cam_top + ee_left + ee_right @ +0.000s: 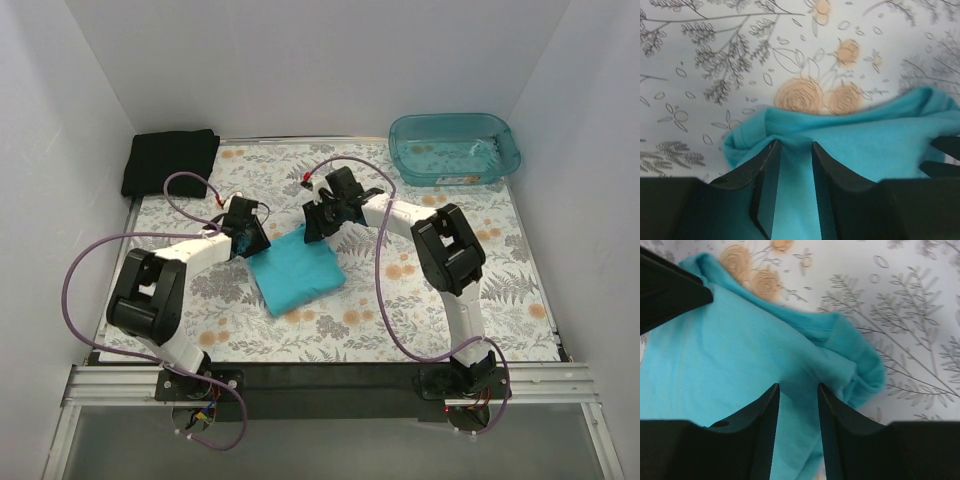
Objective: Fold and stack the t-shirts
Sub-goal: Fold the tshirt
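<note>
the teal shirt [297, 272] lies folded small in the middle. at its 10 o'clock corner the left gripper [792, 145] has a bunch of cloth between its jaws, now opening. at 12 o'clock the right gripper [798, 386] has cloth between half-open jaws; if it squeezes is hard to tell. the black shirt [168, 160] sits folded at 11 o'clock, well apart. stacking is left. from above, the fingertips are hidden.

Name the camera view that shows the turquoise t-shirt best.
Top external: the folded turquoise t-shirt shows nearly whole, its outline clear. The left wrist view shows only one bunched corner; the right wrist view shows another.
</note>
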`<control>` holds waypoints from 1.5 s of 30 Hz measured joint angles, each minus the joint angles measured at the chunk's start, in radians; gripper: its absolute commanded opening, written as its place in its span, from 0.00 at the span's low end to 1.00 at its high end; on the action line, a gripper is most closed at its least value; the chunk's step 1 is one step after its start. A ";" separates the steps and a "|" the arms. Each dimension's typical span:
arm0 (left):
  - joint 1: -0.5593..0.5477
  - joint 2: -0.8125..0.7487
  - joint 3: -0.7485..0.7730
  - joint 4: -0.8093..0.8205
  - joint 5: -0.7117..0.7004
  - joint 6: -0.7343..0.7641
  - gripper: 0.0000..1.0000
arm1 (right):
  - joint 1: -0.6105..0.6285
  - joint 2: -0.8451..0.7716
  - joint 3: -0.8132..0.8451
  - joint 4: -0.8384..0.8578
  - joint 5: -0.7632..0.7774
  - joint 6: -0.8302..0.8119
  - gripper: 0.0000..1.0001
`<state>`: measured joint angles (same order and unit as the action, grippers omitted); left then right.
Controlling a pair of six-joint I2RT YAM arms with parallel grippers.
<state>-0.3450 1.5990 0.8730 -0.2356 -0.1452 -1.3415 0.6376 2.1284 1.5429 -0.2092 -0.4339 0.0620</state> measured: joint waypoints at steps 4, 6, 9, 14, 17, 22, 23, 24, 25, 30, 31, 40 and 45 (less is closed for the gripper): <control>0.036 0.073 0.029 0.027 0.008 -0.001 0.41 | -0.058 0.027 -0.015 0.058 -0.013 0.073 0.36; 0.041 0.069 0.037 0.034 0.006 0.005 0.48 | -0.079 0.019 -0.034 0.092 -0.014 0.102 0.37; 0.044 0.030 0.037 0.034 0.007 0.010 0.60 | -0.103 -0.014 -0.082 0.148 -0.031 0.153 0.37; 0.044 -0.171 -0.002 0.050 0.012 -0.013 0.63 | -0.093 -0.083 -0.124 0.263 -0.126 0.257 0.38; 0.044 -0.309 -0.053 0.070 0.013 -0.042 0.60 | -0.077 -0.102 -0.126 0.346 -0.183 0.310 0.38; 0.044 -0.395 -0.162 0.100 0.010 -0.105 0.52 | -0.058 -0.073 -0.126 0.473 -0.278 0.408 0.38; 0.045 -0.380 -0.180 0.106 0.009 -0.117 0.52 | -0.056 -0.055 -0.126 0.500 -0.293 0.427 0.38; 0.048 -0.360 -0.195 0.113 0.009 -0.128 0.52 | -0.055 -0.035 -0.126 0.522 -0.304 0.443 0.38; 0.051 -0.334 -0.208 0.118 0.010 -0.140 0.52 | -0.055 -0.013 -0.126 0.536 -0.310 0.460 0.38; 0.084 -0.141 -0.202 0.162 0.017 -0.171 0.50 | -0.075 0.097 -0.135 0.591 -0.317 0.523 0.38; 0.089 -0.096 -0.188 0.166 0.022 -0.174 0.50 | -0.085 0.116 -0.144 0.603 -0.315 0.539 0.38; 0.101 0.084 -0.015 0.224 0.080 -0.146 0.61 | -0.185 0.136 -0.210 0.707 -0.334 0.615 0.38; 0.098 -0.017 -0.020 0.188 0.109 -0.130 0.68 | -0.197 0.037 -0.292 0.705 -0.328 0.620 0.39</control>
<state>-0.2466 1.5822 0.8528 -0.0471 -0.0357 -1.4712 0.4404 2.1654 1.2507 0.4961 -0.7624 0.6815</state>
